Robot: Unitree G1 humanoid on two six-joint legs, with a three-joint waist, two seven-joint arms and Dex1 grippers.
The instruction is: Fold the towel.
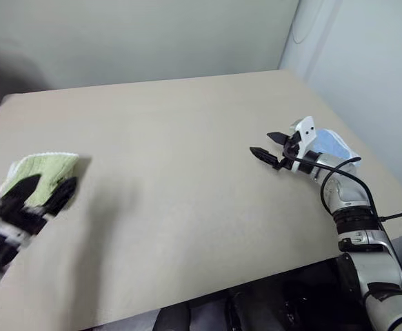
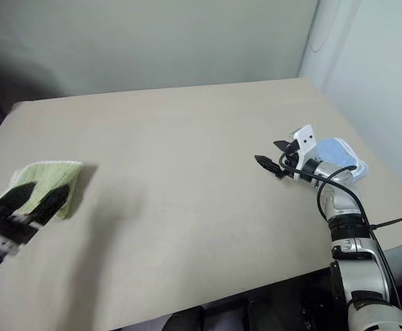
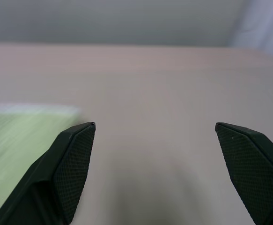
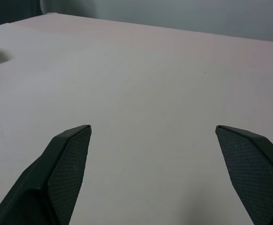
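The light-green towel lies folded at the table's left edge. The left gripper, jaws apart and empty, hangs over its near side, while the right gripper, also spread wide, stands well apart across the table.

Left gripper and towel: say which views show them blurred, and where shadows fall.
Left eye view: left gripper smeared, towel soft, with a shadow beside it on the table. Left wrist view: towel a green blur, fingers sharp.
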